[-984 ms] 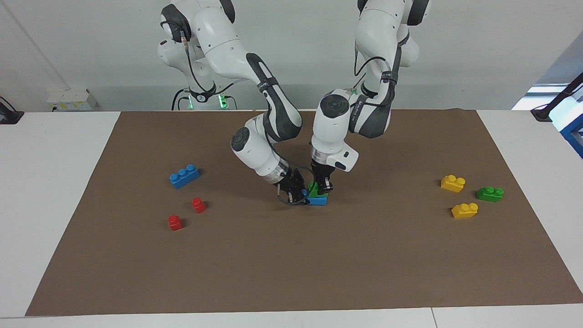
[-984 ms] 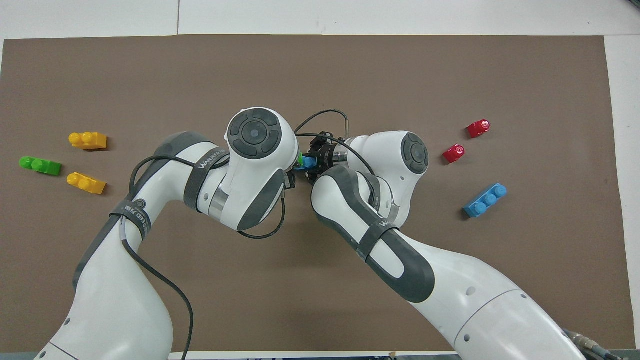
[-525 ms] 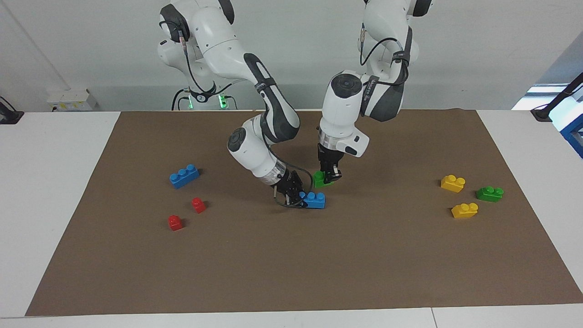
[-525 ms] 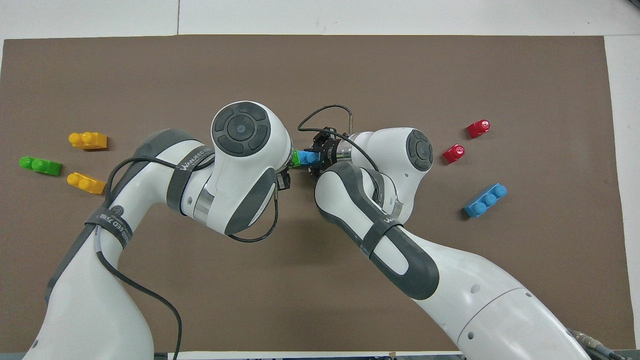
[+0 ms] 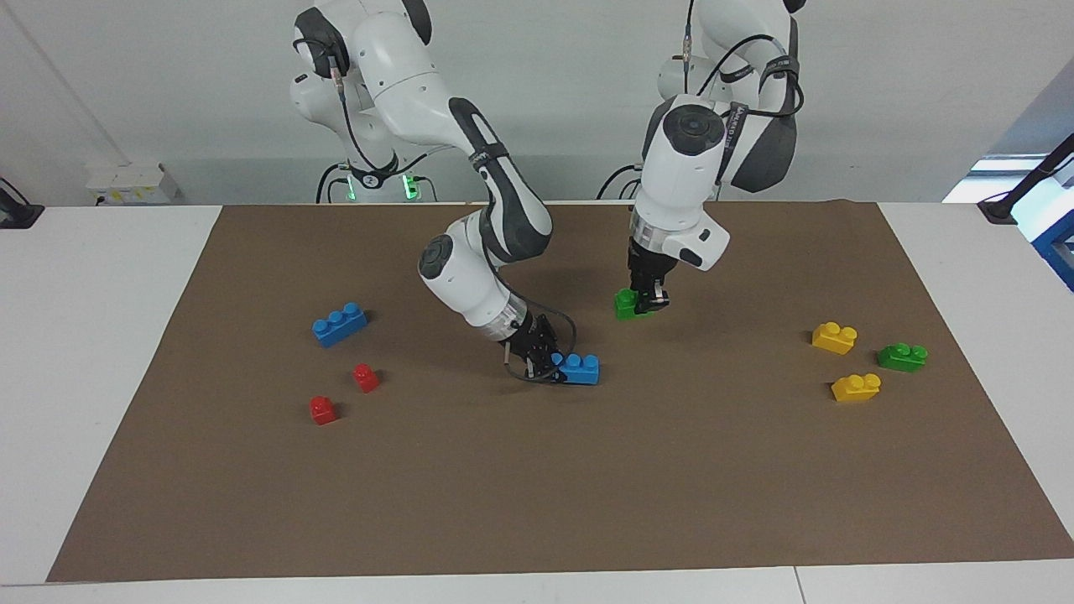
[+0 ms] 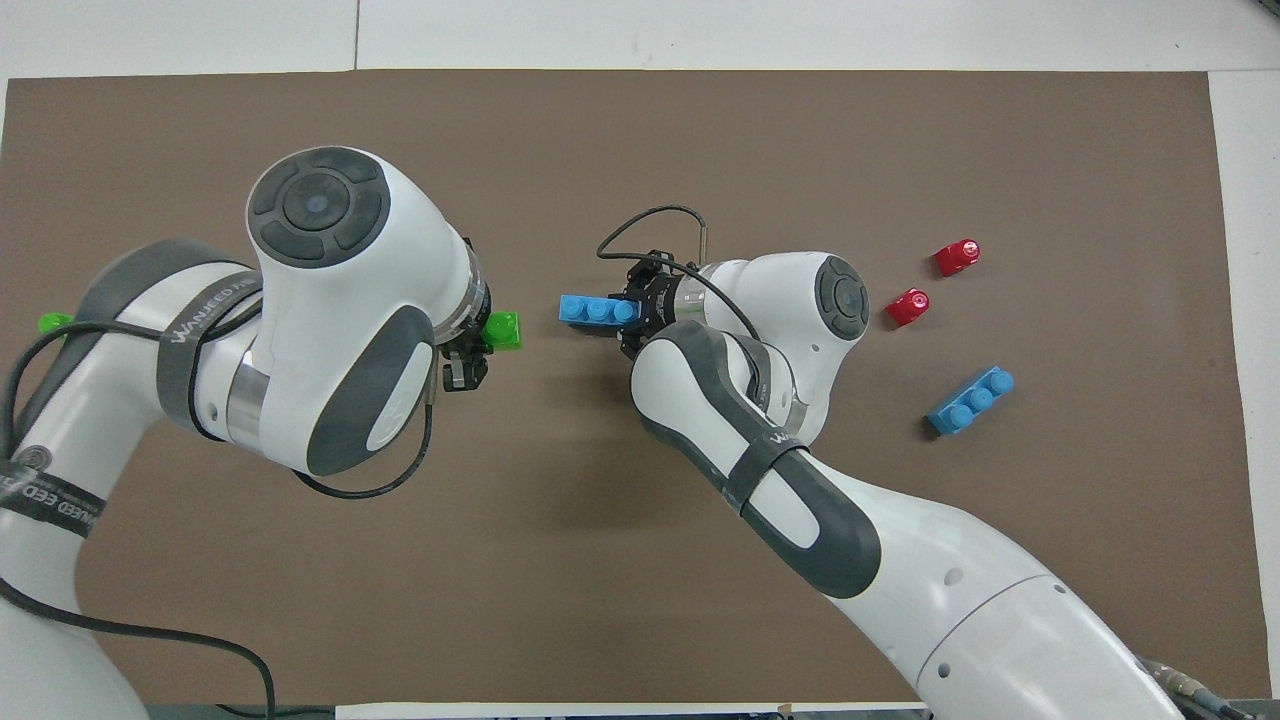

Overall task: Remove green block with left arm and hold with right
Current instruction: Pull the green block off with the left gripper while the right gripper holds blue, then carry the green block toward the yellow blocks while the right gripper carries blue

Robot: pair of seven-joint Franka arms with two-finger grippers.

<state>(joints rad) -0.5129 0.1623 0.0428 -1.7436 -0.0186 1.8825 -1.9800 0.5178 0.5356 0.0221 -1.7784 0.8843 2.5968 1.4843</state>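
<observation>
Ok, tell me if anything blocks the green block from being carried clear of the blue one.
Nothing visible does. The green block is in the left gripper, apart from the blue block held by the right gripper.

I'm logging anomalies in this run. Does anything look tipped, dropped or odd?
Nothing stands out. The left gripper holds the green block over the mat; the right gripper holds the blue brick just above the mat.
</observation>
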